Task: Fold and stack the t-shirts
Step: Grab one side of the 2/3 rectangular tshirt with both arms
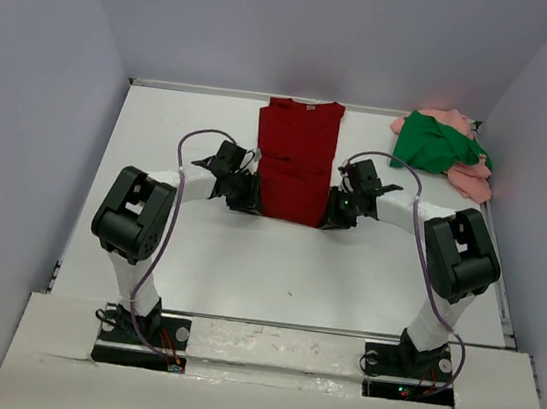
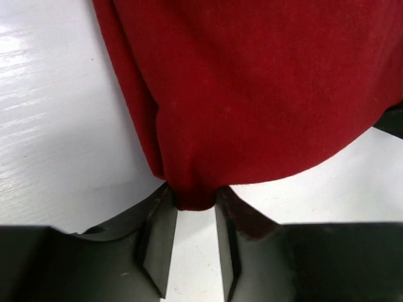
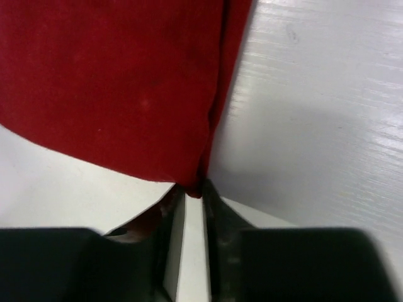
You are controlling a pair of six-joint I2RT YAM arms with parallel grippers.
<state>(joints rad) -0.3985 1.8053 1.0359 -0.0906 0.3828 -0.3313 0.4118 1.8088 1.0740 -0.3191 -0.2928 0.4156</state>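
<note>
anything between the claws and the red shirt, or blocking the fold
Nothing visible. The left claw and right claw each have a near corner of the dark red shirt between their fingers. The green shirt and pink shirt lie at the far right corner, apart from it.
</note>
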